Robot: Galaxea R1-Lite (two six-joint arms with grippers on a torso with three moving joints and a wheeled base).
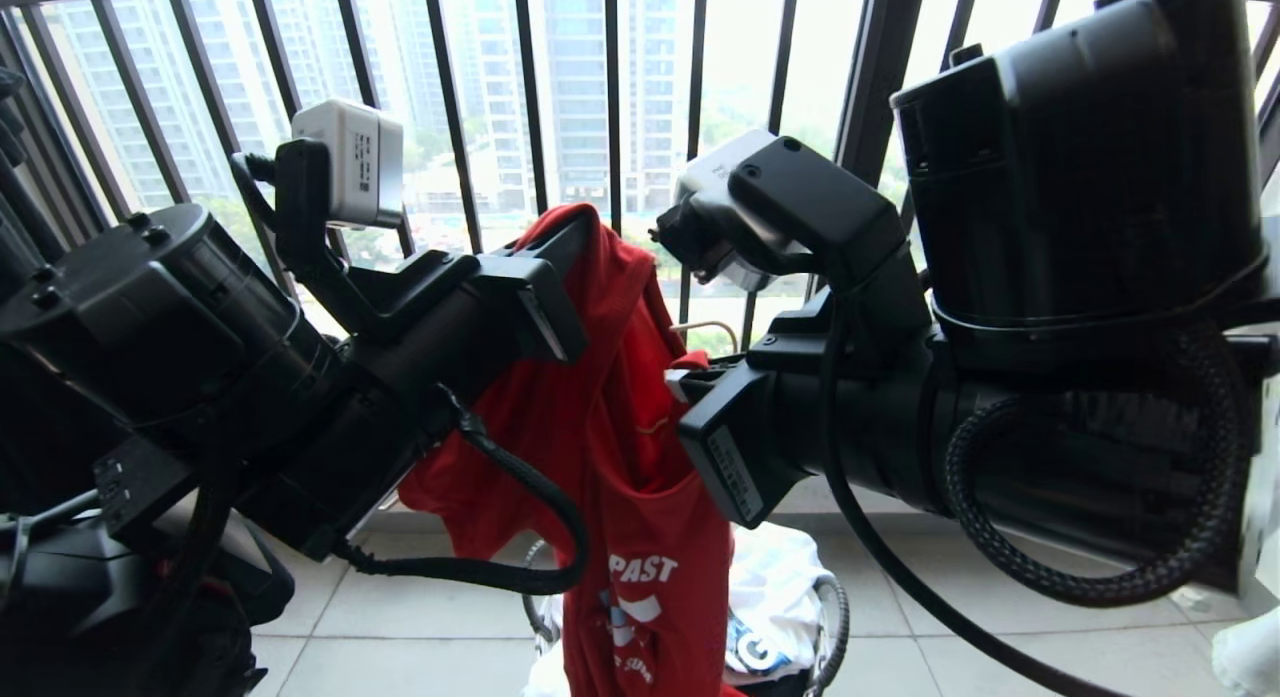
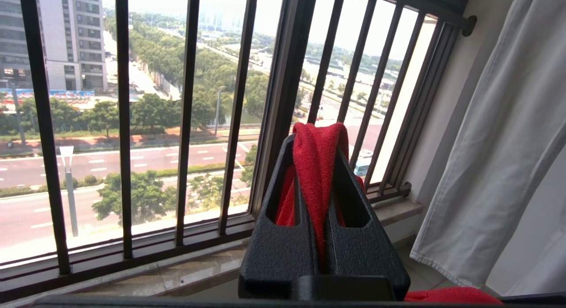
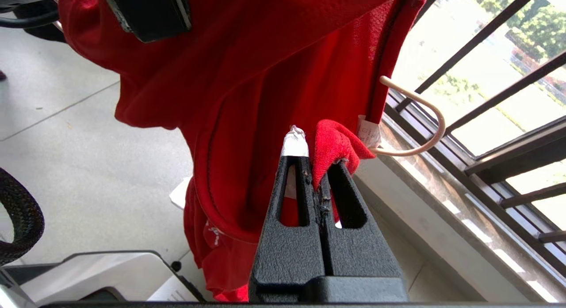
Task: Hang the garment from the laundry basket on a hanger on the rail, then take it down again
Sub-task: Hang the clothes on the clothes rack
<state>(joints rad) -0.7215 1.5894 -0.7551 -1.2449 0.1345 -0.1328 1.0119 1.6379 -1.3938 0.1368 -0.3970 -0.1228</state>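
While the red garment (image 1: 620, 417) is held up mid-frame, it's pinched by both tools, left tool (image 2: 319, 166) and right tool (image 3: 316, 162) clamped tight on its fabric.

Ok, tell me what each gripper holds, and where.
Both hold the red T-shirt: left gripper pinches a fold at its top, right gripper a fold by the label.

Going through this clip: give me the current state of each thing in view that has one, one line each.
garment: off the floor, pinched by both grippers, hanging bunched between them.
left gripper: shut on the garment's top fold.
right gripper: shut on a fold of the garment.
hanger: only its pale hook shows, beside the garment.
laundry basket: on the floor below, white cloth inside.
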